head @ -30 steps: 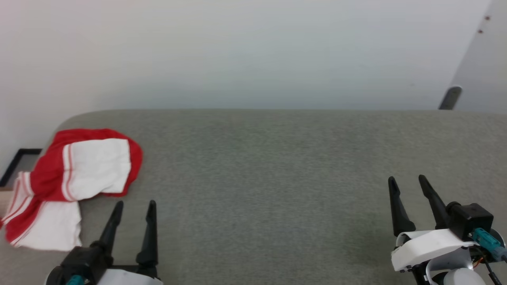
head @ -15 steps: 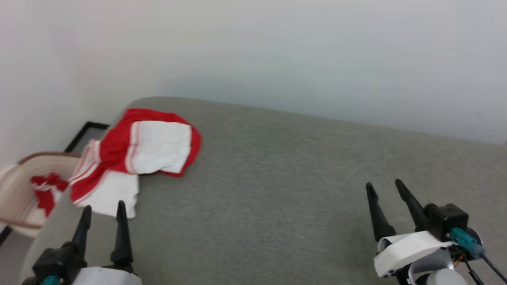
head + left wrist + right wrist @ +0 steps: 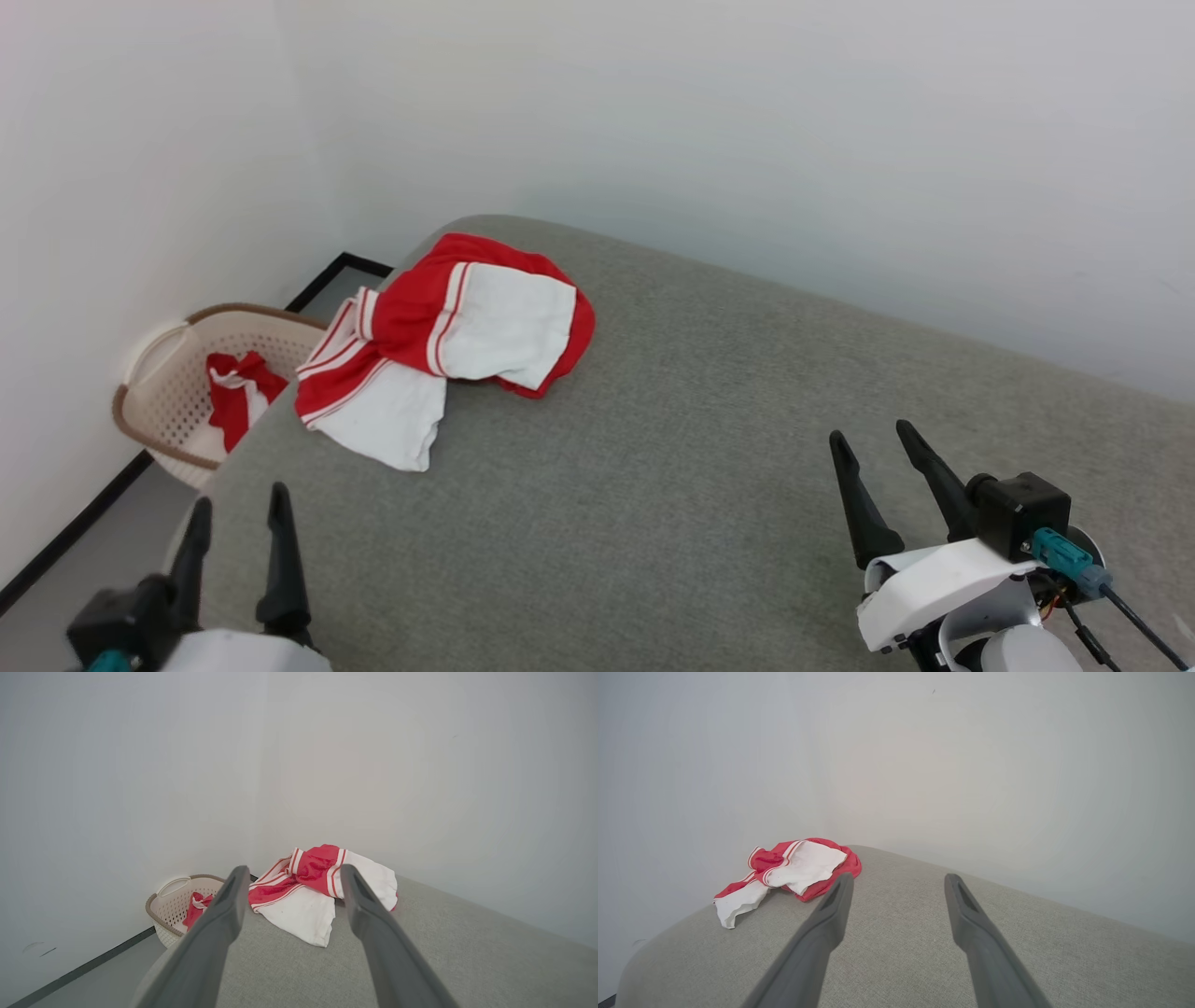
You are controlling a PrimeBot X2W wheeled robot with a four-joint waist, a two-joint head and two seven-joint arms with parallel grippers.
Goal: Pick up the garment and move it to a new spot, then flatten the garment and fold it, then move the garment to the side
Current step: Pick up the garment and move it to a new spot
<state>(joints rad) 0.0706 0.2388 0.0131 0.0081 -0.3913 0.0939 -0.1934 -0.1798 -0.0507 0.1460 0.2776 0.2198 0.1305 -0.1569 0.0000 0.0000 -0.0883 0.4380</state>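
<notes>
The garment (image 3: 448, 350), a crumpled red-and-white jersey top, lies at the far left corner of the grey padded surface (image 3: 709, 485). It also lies ahead in the left wrist view (image 3: 317, 891) and at the left in the right wrist view (image 3: 794, 868). My left gripper (image 3: 238, 509) stands open at the lower left, near the surface's left edge, well short of the garment and holding nothing. My right gripper (image 3: 873, 439) stands open at the lower right, far from the garment, its jaws empty.
A beige woven basket (image 3: 163, 401) with a small red-white cloth bundle (image 3: 233, 397) stands on the floor left of the surface, by the white wall. The basket (image 3: 170, 903) lies left of my left fingers. A black baseboard (image 3: 65, 541) runs along the floor.
The whole head view has swung to the left, so the garment now sits nearer the middle and the basket has come into sight. Both grippers stay open; the garment has not moved.
</notes>
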